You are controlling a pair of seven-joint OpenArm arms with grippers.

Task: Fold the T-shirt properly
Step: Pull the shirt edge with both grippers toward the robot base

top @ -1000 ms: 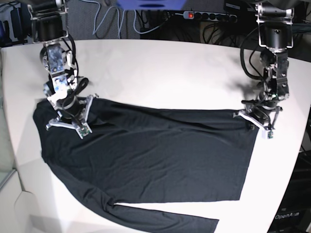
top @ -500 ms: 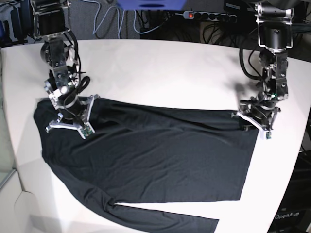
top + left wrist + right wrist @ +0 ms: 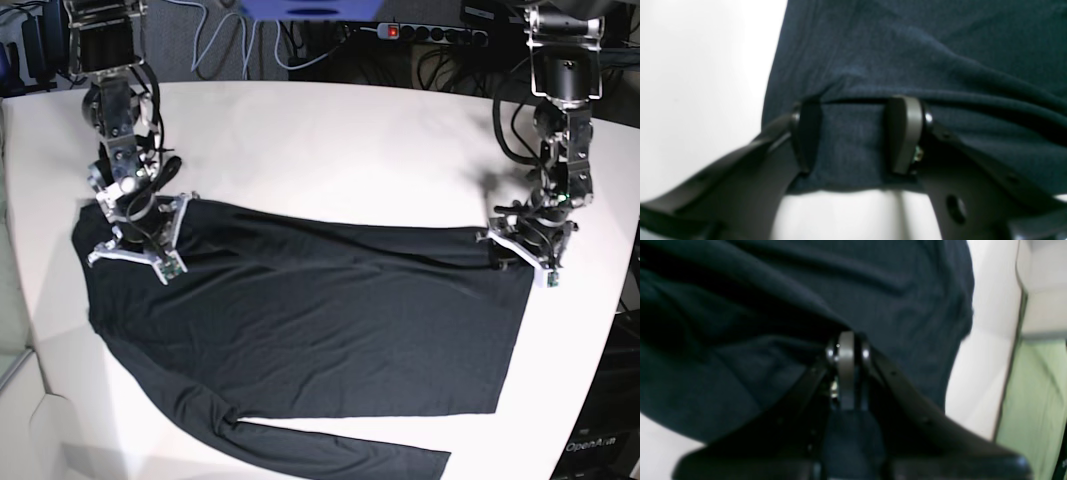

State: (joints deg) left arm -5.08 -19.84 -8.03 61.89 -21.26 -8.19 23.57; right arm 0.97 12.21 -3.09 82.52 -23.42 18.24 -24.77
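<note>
Only the base view takes in the whole scene: one black T-shirt spread flat across the middle of the white tabletop, its body reaching from near the left edge to near the right edge, with one long sleeve trailing along the front edge. Two arms show there, each dropping from the back edge and bent down to a far corner of the cloth.

The left wrist view gives what the base view cannot: the left gripper has its two jaws spread apart, one on either side of a strip of the shirt's hem, the fabric lying slack between them, with bare tabletop beside and under the corner.

The right wrist view shows the right gripper with its jaws pressed together, pinching a fold of the T-shirt that rises in a ridge at the tips. It also shows the table's edge just past the cloth, and a green surface beyond
</note>
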